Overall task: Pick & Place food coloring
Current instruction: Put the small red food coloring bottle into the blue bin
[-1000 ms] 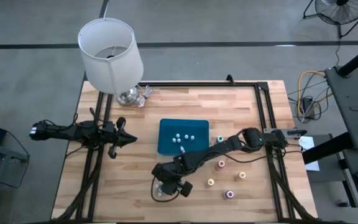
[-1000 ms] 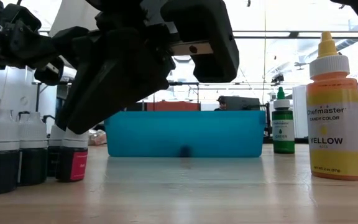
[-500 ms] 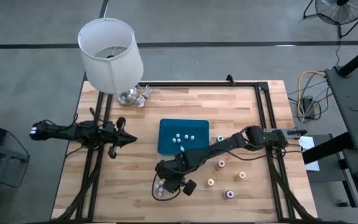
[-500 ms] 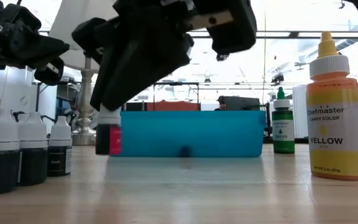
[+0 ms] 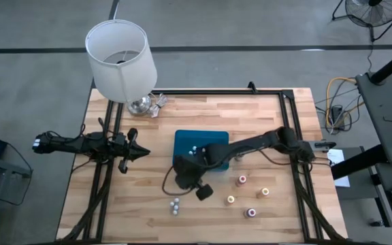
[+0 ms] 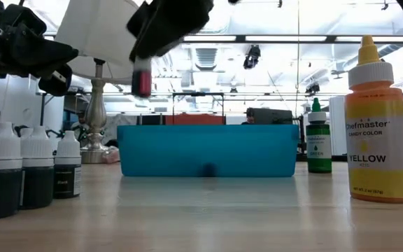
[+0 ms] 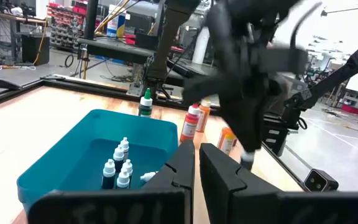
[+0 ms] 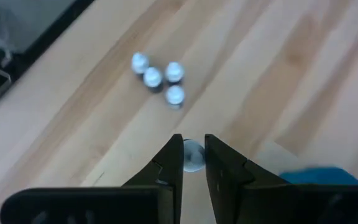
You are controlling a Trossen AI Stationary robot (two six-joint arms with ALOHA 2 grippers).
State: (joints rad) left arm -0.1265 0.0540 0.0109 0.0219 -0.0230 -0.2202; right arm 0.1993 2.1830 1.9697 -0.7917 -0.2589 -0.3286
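My right gripper [image 5: 186,175] hangs above the table just near of the blue tray [image 5: 213,138], shut on a small white-capped bottle with a pink label [image 6: 140,78]. A cluster of like small bottles [image 5: 175,204] stands upright on the wood below it, also seen as the cluster [image 8: 157,76] in the right wrist view. More small bottles [image 7: 120,165] stand inside the tray. Bigger bottles with coloured tops [image 5: 242,180] stand to the tray's right. My left gripper [image 5: 145,153] waits shut, left of the tray. My right gripper pinches the small bottle by its white cap [image 8: 192,157] between the two fingers. The fingers come from above, pointing down. The bottle hangs upright below them, its pink-labelled body [image 6: 140,82] lifted clear of the table, higher than the tray's rim.
A lamp with a white shade [image 5: 120,58] stands at the far left corner. A yellow bottle [image 6: 378,126] and a green one [image 6: 318,140] stand on the tray's right. Black frame rails [image 5: 288,116] run along the table's edges. Bare wood lies near the front edge.
My right gripper, shut on the pink-labelled bottle, has risen from the cluster of small bottles and moved toward the far edge, up to the tray. The bottle has gone from standing on the wood to hanging clear above rim height. The other small bottles stayed put.
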